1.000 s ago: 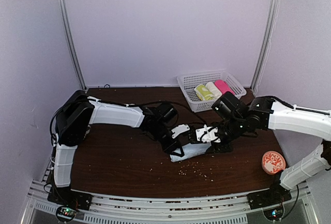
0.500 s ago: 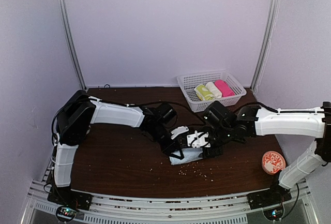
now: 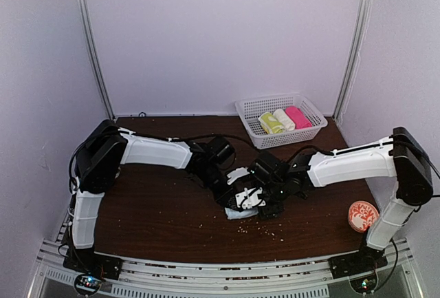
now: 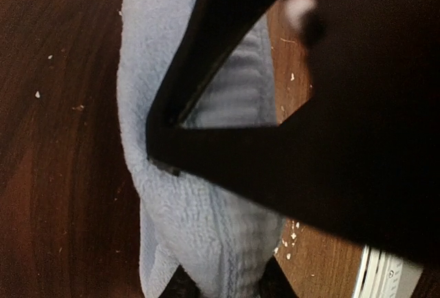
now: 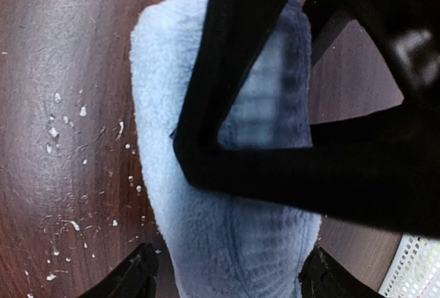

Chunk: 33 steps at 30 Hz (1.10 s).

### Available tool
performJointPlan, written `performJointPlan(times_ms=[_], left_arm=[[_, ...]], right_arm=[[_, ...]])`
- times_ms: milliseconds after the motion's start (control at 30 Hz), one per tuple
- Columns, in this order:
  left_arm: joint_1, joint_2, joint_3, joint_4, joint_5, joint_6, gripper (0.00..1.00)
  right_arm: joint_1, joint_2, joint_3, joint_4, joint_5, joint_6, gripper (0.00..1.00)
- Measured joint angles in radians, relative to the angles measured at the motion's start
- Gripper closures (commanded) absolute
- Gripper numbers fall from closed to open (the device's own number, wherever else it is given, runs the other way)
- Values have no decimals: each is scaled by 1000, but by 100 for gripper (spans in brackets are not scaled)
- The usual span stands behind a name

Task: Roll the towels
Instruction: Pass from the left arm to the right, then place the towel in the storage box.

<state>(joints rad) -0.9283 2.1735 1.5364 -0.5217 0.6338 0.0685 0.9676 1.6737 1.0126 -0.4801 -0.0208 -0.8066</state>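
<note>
Down at the middle of the table, the left gripper (image 4: pixel 227 285) is pinched onto one end of the pale blue towel (image 4: pixel 199 229), jaws narrow with the fuzzy cloth squeezed between the fingertips. Opposite story for the right gripper (image 5: pixel 230 274): jaws spread wide, one finger either side of that same towel, straddling it rather than squeezing, and one finger looks to sit just off the cloth. Towel's bunched into a thick roll-ish bundle lying on the dark wood table (image 3: pixel 158 208). From the top camera it's mostly hidden under both grippers, just a pale corner peeking out. Little white crumbs (image 3: pixel 265 228) are scattered right in front of it. Back right, the white basket (image 3: pixel 292 137) holds the yellow-green towel (image 3: pixel 270 123), rolled, next to a cream roll (image 3: pixel 284 119) and a pink roll (image 3: pixel 297 115). A round orange-red thing (image 3: pixel 363 215) sits near the right arm's base.
</note>
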Motion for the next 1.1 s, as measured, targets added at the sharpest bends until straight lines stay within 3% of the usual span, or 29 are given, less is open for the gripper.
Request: performJointPlan(times_ms=[200,367,500,733,900,1100], left_arm=[[2,1,5,-11,-2,3,71],[16,-2,-1,-21,-8,8,60],[39,-34,-31,-18,-33,3,56],[101,-198,-151,-21,-127,-36,47],[147,-309,-165,-29,-212,-38,46],[206,-464,-229,36,-395,-56,46]], right_arm=[[2,53,3,53,25,-36,49],[4,72,2,80,30,-57,75],[10,88,11,107,34,-56,85],[4,99,34,113,30,4,92],[-33,92,100,-28,-17,74,96],[-156,92,306,-186,-124,170,95]])
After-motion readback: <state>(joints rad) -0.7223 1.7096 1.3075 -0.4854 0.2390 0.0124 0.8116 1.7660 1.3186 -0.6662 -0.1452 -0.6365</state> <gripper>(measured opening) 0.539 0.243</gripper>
